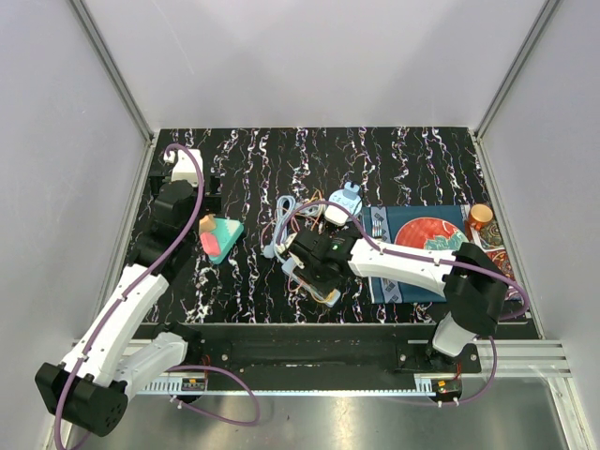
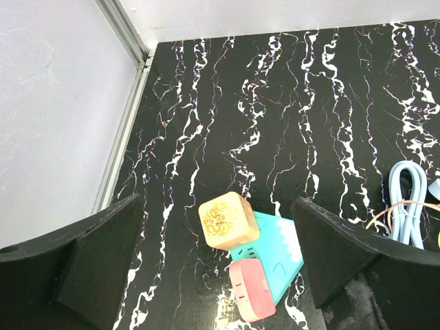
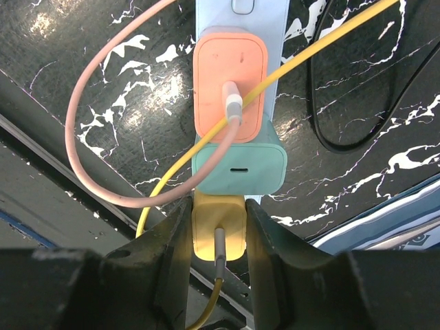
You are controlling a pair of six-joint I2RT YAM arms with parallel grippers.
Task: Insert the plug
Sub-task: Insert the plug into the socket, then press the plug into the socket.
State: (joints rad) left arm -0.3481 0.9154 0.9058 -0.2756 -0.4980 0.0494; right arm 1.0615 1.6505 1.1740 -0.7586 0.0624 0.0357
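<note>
The right gripper (image 3: pixel 218 237) reaches in over the middle of the bench (image 1: pixel 394 159), and its jaws are drawn narrow, clamped on the 2 sides of the yellow plug (image 3: pixel 206 220). That plug sits at the near end of the pale blue strip (image 3: pixel 269 120), in line with 2 others: a teal plug (image 3: pixel 238 165) just beside it and an orange plug (image 3: pixel 230 69) beyond that, the 3 packed end to end. Whether the yellow plug is fully seated in its socket cannot be told from the wrist view. A yellow cable (image 3: pixel 309 51) runs from the yellow plug up across the teal and orange plugs and off to the upper right. A pink cable (image 3: pixel 75 148) leaves the orange plug and loops wide to the left over the bench. A black cable (image 3: pixel 330 130) curves on the bench to the right of the strip. From above, the right gripper (image 1: pixel 317 277) lies just left of a blue mat (image 1: pixel 394 225) carrying a red plate (image 1: pixel 427 232). The left gripper (image 2: pixel 216 203) hovers over the left part of the bench, well apart from the strip, its jaws wide with nothing between them. Below it lies a teal triangle (image 2: pixel 278 254) with a wooden block (image 2: pixel 229 220) and a pink piece (image 2: pixel 251 290) on it.
</note>
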